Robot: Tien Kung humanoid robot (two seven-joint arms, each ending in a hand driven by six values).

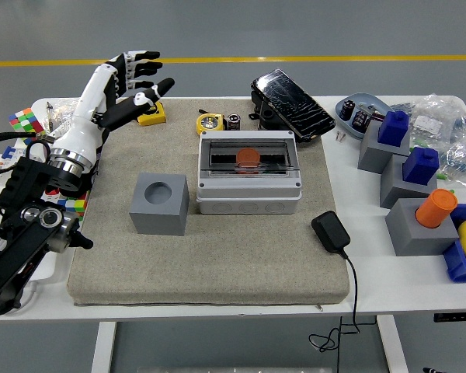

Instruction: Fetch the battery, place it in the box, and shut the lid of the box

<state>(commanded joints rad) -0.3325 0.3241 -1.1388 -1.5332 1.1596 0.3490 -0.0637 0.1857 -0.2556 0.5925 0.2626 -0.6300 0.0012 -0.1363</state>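
The grey box stands mid-mat with its tinted clear lid lying flat over the top. An orange round item shows through the lid. A small dark cylinder that looks like a battery stands just behind the box, next to a yellow tape measure. My left hand is raised over the mat's far left corner, well away from the box, fingers spread and holding nothing. The right arm is out of view.
A grey cube with a round hole sits left of the box. A black adapter with its cord lies at the front right. A black open case, a blue dish, and grey blocks with blue and orange pieces fill the right side.
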